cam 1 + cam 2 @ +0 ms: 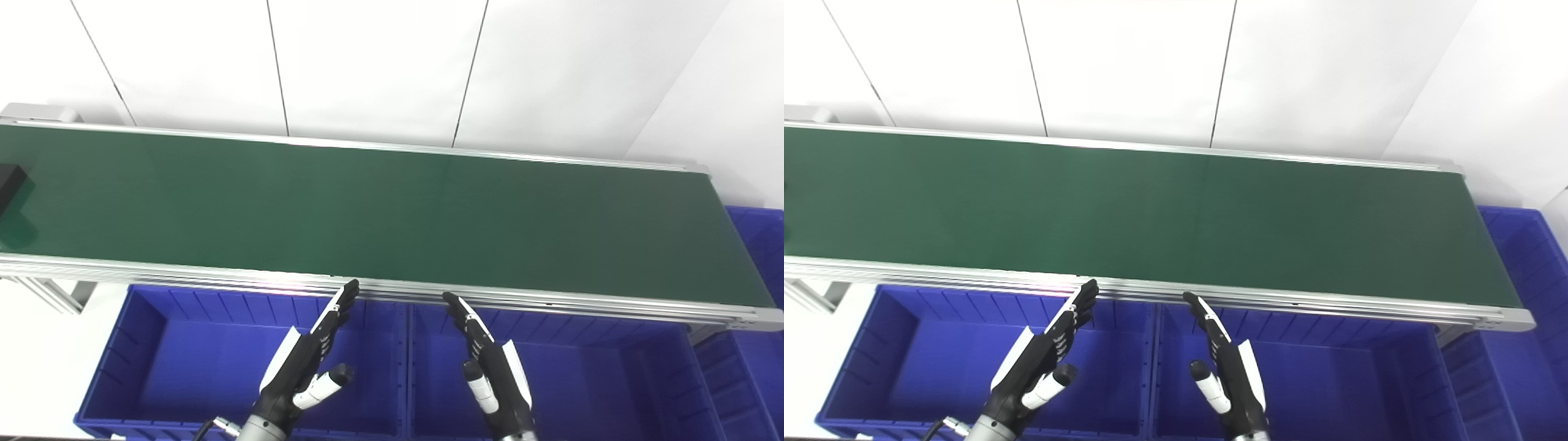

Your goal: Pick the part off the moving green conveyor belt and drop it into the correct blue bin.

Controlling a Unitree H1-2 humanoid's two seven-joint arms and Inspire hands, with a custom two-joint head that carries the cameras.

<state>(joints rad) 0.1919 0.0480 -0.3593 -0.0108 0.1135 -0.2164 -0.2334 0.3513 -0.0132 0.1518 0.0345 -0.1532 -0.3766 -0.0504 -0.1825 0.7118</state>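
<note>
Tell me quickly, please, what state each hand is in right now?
Left hand: open, holding nothing, above the left blue bin.
Right hand: open, holding nothing, above the middle blue bin.

Factory-style sorting test cell, long dark green conveyor belt (380,214) in a silver aluminium rail frame (184,272), row of deep blue plastic storage bins (184,367) beneath, bare white panelled walls (367,67)
</note>
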